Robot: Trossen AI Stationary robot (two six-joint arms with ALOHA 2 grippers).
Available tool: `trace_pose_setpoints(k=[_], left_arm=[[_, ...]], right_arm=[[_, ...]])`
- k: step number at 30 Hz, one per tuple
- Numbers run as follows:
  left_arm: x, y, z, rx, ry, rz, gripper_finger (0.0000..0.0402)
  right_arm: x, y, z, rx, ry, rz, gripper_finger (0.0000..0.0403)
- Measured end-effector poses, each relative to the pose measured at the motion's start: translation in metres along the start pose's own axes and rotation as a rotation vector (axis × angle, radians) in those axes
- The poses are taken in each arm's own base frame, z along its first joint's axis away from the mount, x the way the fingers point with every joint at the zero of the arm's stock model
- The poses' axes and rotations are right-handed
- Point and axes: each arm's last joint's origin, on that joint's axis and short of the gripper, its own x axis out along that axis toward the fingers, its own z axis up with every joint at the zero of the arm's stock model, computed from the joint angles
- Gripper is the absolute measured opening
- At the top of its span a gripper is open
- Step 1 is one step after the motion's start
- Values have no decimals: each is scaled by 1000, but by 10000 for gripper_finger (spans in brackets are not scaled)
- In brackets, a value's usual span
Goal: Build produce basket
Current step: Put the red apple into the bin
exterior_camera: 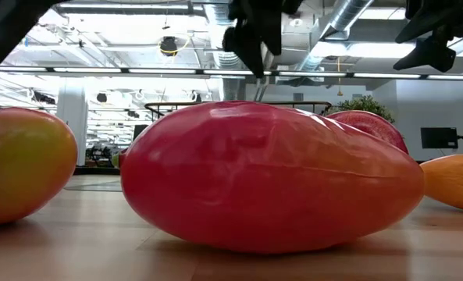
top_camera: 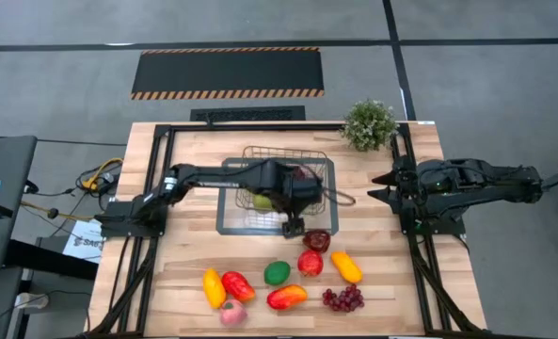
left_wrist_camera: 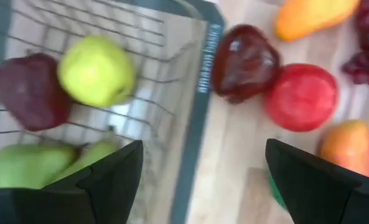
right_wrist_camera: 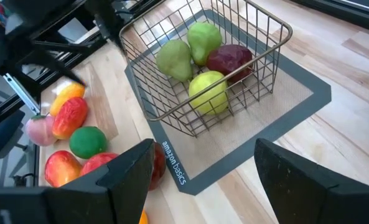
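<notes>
Nearest the lower edge of the high view, loose produce lies in a cluster on the wooden worktop [top_camera: 391, 198]: a yellow piece [top_camera: 213, 286], a red-orange one [top_camera: 238, 285], a pink one [top_camera: 231, 314], a long red-and-yellow fruit [top_camera: 287, 297], a green round one [top_camera: 277, 273], a red apple [top_camera: 310, 262], an orange piece [top_camera: 345, 266] and a purple grape bunch [top_camera: 343, 298]. Just above these a dark maroon fruit [top_camera: 316, 239] sits beside the corner of the grey mat [top_camera: 230, 223].

The left pincer [top_camera: 293, 226] hangs over that mat edge, its jaws spread wide and holding nothing. Behind it, at frame centre, the wire basket [top_camera: 279, 156] stands on the mat with two green pears [right_wrist_camera: 184, 50], a yellow-green apple [right_wrist_camera: 208, 90] and a maroon fruit [right_wrist_camera: 229, 60] inside; there may be more beneath the arm, which hides part of it from above.

At centre right, the right pincer [top_camera: 380, 188] waits well apart from the basket, jaws wide, empty. A potted plant [top_camera: 368, 123] stands at the upper right.
</notes>
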Motion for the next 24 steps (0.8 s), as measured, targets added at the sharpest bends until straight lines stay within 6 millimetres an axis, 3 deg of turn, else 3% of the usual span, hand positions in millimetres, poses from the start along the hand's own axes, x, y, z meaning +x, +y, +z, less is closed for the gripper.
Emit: trace_pose_setpoints(k=[8,24], left_arm=[[10,-50,-3,-85,-121,52,323],[12,-86,-19,-599,-290,162,323]], right_arm=[[0,0,0,24,0,0,300],[0,0,0,126,1,0,300]])
